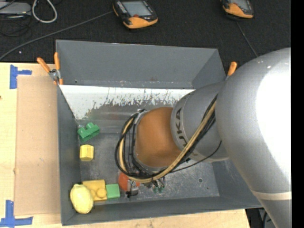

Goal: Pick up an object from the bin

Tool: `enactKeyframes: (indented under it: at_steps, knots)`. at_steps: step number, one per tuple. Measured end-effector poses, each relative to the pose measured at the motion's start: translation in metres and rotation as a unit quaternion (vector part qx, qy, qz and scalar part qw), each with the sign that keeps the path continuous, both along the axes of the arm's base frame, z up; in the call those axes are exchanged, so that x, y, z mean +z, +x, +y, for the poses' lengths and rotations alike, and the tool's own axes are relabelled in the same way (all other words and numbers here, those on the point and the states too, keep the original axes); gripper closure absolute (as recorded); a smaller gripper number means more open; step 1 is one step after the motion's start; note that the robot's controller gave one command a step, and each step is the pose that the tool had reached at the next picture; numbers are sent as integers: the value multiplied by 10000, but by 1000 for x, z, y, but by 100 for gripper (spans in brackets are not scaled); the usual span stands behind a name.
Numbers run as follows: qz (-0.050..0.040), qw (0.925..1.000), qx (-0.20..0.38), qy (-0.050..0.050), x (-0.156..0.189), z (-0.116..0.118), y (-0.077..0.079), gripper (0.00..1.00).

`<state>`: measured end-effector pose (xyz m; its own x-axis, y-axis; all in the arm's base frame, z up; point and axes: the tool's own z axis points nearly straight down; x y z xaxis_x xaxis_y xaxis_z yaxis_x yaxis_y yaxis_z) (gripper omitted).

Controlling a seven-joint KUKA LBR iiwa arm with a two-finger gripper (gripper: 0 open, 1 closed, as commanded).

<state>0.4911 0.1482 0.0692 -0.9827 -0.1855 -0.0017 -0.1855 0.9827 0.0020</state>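
Observation:
My gripper is down near the bin's front wall, mostly hidden under the arm's orange cover and cables. A small red-orange thing lies right against its left side, partly covered, so its shape is unclear. Just left of that sits a green cube, touching a yellow studded brick. A rounded pale yellow thing lies in the front left corner beside the brick.
Further back along the left wall are a small yellow block and a green studded brick. The arm covers the right half of the bin.

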Motion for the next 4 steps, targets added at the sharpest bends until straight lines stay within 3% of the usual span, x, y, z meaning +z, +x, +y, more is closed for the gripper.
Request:
enactKeyframes:
  at_steps: [2,3,4]
  knots:
    - [60,9999,157,-12,114,4,17,100]
    - [85,9999,-59,-20,161,4,7,100]
    - [32,9999,139,-6,184,3,23,100]
